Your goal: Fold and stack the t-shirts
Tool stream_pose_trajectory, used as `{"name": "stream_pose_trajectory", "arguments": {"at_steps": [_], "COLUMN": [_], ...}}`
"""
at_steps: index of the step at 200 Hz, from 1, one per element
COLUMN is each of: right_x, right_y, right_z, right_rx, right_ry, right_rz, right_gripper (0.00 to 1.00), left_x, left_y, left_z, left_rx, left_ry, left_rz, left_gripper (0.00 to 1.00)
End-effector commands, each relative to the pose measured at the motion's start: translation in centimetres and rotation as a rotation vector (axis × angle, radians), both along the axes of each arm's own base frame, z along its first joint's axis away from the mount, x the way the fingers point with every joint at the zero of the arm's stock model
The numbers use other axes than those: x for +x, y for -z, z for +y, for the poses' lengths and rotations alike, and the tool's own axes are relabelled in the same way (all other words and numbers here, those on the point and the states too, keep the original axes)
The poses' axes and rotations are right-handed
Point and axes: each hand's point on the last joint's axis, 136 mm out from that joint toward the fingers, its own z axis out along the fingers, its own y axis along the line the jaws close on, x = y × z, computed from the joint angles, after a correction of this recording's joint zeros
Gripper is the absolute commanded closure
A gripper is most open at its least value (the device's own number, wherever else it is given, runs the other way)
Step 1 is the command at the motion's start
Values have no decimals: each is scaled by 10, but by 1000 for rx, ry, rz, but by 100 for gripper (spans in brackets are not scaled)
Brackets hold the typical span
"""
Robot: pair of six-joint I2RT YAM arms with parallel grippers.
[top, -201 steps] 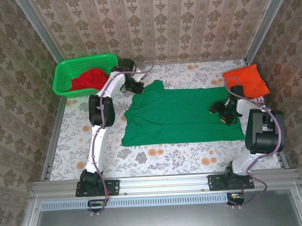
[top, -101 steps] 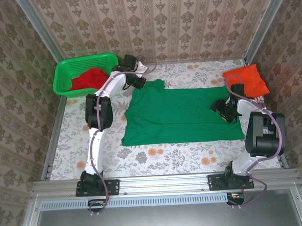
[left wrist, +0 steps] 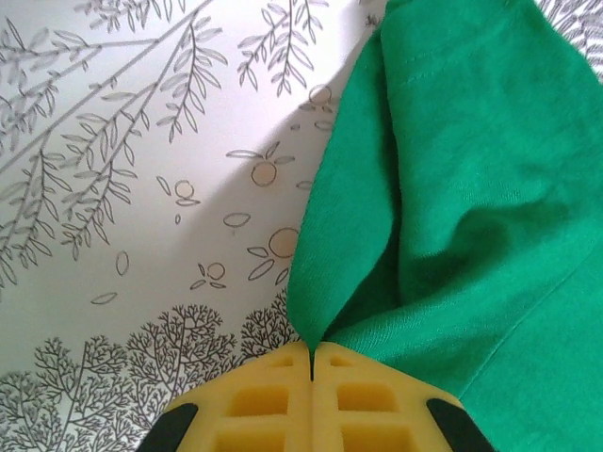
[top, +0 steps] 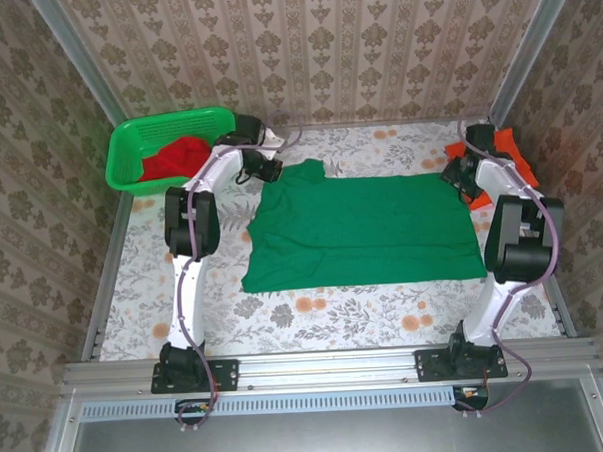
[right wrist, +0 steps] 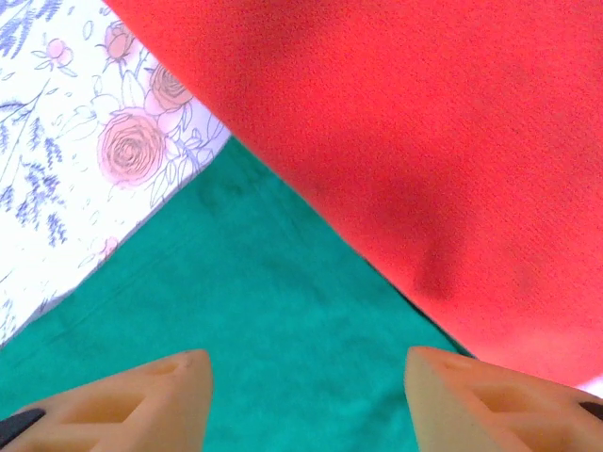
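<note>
The dark green t-shirt (top: pixel 362 228) lies spread flat in the middle of the table. My left gripper (top: pixel 276 171) sits at its far left corner, yellow fingers (left wrist: pixel 273 400) shut on a pinched fold of the green cloth (left wrist: pixel 452 188). My right gripper (top: pixel 459 176) hovers over the shirt's far right corner, open, with green cloth (right wrist: pixel 283 301) below the gap between its fingertips (right wrist: pixel 179 395). The folded orange-red t-shirt (top: pixel 503 147) lies just beyond that corner, and in the right wrist view the orange-red t-shirt (right wrist: pixel 405 141) overlaps the green edge. The red t-shirt (top: pixel 175 156) is heaped in the basket.
A bright green lattice basket (top: pixel 137 133) stands at the far left corner. The flowered tablecloth (top: pixel 325 315) shows bare in front of the green shirt. Metal frame posts and patterned walls close in the back and sides.
My right gripper has moved from the shirt's right middle to its far right corner beside the orange-red shirt, its jaws narrowing a little. My left gripper shifted slightly farther back, still pinching the cloth.
</note>
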Motion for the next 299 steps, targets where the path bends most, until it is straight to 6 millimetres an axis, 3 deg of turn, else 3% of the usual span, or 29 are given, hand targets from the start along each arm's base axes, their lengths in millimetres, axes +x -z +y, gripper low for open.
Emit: {"name": "stream_pose_trajectory", "arguments": {"at_steps": [1, 59, 100, 139, 211, 221, 246, 266, 299], "right_x": [7, 55, 70, 80, 81, 81, 80, 82, 84], "right_y": [12, 25, 37, 40, 66, 70, 70, 62, 32], "right_z": [4, 17, 15, 5, 0, 0, 1, 2, 1], "right_rx": [0, 8, 0, -70, -103, -101, -101, -103, -126], "right_ry": [-4, -12, 28, 57, 29, 22, 14, 6, -2], "right_rz": [58, 38, 82, 133, 258, 270, 275, 256, 169], "right_gripper": [43, 47, 49, 55, 58, 61, 84, 95, 100], "left_x": [4, 7, 6, 4, 3, 4, 5, 7, 6], "left_y": [-27, -30, -34, -34, -34, -33, -35, -40, -60], "left_z": [8, 12, 7, 5, 7, 7, 6, 6, 2], "left_rx": [-20, -27, -66, -79, -75, -73, -74, -79, -95], "left_ry": [11, 7, 24, 32, 40, 39, 39, 40, 96], "left_rz": [-49, -58, -51, -43, -42, -44, -53, -66, -147], "left_gripper": [100, 100, 100, 100, 100, 100, 100, 100, 100]}}
